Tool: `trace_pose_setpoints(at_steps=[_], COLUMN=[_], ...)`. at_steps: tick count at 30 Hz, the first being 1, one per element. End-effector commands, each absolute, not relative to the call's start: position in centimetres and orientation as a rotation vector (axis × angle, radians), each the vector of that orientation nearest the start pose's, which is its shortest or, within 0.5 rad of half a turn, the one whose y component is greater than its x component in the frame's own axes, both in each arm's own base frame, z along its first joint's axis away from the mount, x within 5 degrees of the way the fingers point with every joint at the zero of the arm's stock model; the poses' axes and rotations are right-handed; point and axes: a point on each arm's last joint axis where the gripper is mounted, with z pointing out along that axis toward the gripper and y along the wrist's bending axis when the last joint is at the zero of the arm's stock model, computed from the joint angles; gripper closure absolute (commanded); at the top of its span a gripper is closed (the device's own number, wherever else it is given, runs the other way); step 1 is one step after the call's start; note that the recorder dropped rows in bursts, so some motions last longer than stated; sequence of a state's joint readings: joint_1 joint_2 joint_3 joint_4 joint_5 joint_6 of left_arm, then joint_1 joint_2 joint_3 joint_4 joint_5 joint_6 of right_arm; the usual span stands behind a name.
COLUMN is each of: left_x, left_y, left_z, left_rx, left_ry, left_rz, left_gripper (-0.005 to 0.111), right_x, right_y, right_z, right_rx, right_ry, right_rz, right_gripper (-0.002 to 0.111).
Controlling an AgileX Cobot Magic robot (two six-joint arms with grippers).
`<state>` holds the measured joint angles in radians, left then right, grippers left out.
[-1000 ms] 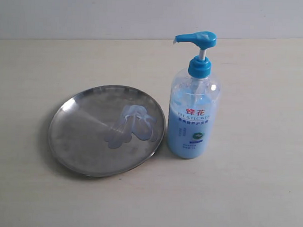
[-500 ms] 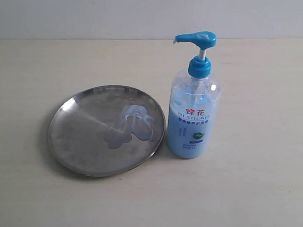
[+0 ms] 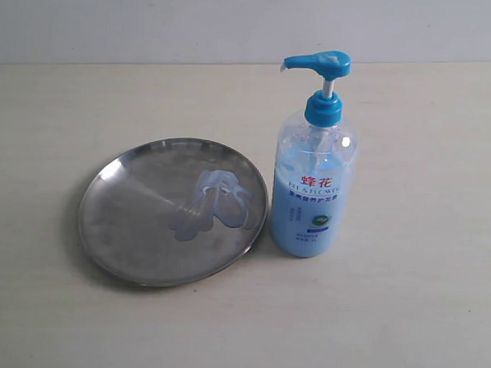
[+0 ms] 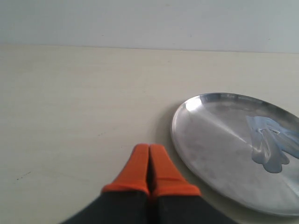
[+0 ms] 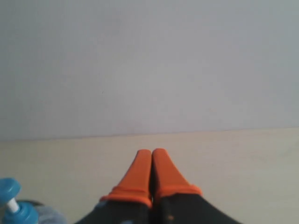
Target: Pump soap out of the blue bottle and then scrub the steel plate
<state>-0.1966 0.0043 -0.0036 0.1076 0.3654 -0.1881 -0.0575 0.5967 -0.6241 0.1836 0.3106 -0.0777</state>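
Since pale blue soap (image 3: 212,203) already lies in glossy squiggles on the steel plate (image 3: 123,220), on the side nearest the blue bottle (image 3: 314,194), the pumping looks done and the scrubbing is still to come. The bottle stands upright just beside the plate's rim on the pale table (image 3: 403,302). The left gripper (image 4: 149,148) and the right gripper (image 5: 152,152) each have their orange fingers pressed together, holding nothing. Nothing in the exterior view has shifted since a second ago.
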Motion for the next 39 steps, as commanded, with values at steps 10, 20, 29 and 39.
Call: trace_pose_setpoints(at_steps=[10,20,29,39], left_x=[5.3,5.3,5.3,5.3], left_y=[-0.7,-0.7,-0.7,-0.7], left_z=[18.2,18.2,18.2,18.2], left_rx=[0.074,0.074,0.074,0.074], left_ry=[1.837,1.837,1.837,1.837], left_rz=[-0.168,-0.168,-0.168,-0.168], left_gripper=[0.107,0.107,0.107,0.107], right_x=[18.2,20.4,20.5,18.6], right_y=[4.0,5.9,8.5,10.9], right_z=[31.8,27.6,23.8,20.9], right_rx=[-0.421,-0.566,-0.724,-0.687], right_ry=[2.298,2.539,2.737,2.664], right_rz=[0.262,-0.067,-0.342,-0.259], right_gripper=[0.108,0.108,0.108,0.108])
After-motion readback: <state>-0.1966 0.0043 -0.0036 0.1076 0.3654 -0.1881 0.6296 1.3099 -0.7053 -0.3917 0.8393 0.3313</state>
